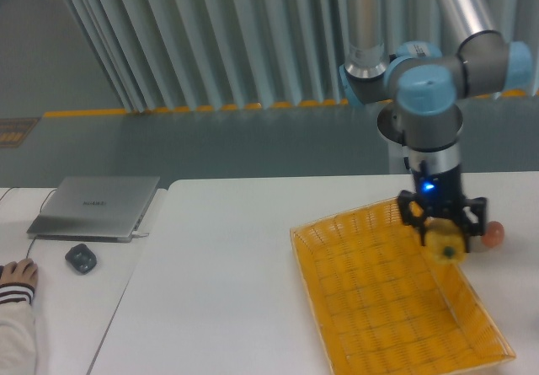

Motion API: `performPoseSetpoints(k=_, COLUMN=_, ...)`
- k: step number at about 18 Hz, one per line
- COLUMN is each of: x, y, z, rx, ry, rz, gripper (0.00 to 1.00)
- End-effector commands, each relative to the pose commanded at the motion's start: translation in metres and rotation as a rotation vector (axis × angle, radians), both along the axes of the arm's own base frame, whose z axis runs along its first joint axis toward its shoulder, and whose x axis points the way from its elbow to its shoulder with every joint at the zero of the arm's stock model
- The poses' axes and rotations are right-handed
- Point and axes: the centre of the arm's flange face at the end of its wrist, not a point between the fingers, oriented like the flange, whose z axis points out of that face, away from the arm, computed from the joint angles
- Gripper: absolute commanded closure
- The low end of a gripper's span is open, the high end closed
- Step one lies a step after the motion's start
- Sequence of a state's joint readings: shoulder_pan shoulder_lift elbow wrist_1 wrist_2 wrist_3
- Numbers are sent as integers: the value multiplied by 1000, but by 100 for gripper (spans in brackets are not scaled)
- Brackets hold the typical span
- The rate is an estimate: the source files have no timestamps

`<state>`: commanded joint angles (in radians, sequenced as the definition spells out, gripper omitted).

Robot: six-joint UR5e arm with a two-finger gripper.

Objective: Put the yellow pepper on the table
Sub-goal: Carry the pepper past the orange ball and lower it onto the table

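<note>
The gripper (443, 238) was clamped on the yellow pepper (444, 247), holding it in the air over the right edge of the woven basket tray (370, 308), its dark stem facing the camera. The tray lay on the white table (219, 291), nearest the camera. Just beyond the pepper, to its right, an orange-pink ball (493, 233) sat on the tabletop. Far to the left were a dark mouse (81, 258), a person's hand (17, 271) and a closed laptop (95, 206) behind them.
</note>
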<state>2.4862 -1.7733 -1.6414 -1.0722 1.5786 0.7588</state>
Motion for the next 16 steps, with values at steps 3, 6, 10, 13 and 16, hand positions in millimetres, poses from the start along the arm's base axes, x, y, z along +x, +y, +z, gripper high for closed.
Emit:
performPoseSetpoints(k=3, x=-32, y=-28, z=0, rx=-16, ry=4, rz=-17, gripper=48)
performPoseSetpoints(k=6, x=-57, y=-53, z=-3, rx=-19, ry=-2, rz=-74, gripper=48)
performPoseSetpoints(k=10, x=-79, y=-73, z=-12, rx=-39, ry=-6, rz=-115, gripper=48)
performPoseSetpoints(k=13, x=-91, y=-75, z=-38, rx=-60, ry=-33, rz=-140, gripper=48)
performPoseSetpoints(k=16, x=-107, y=-82, z=-47, rx=-69, ry=-40, rz=-144, gripper=48)
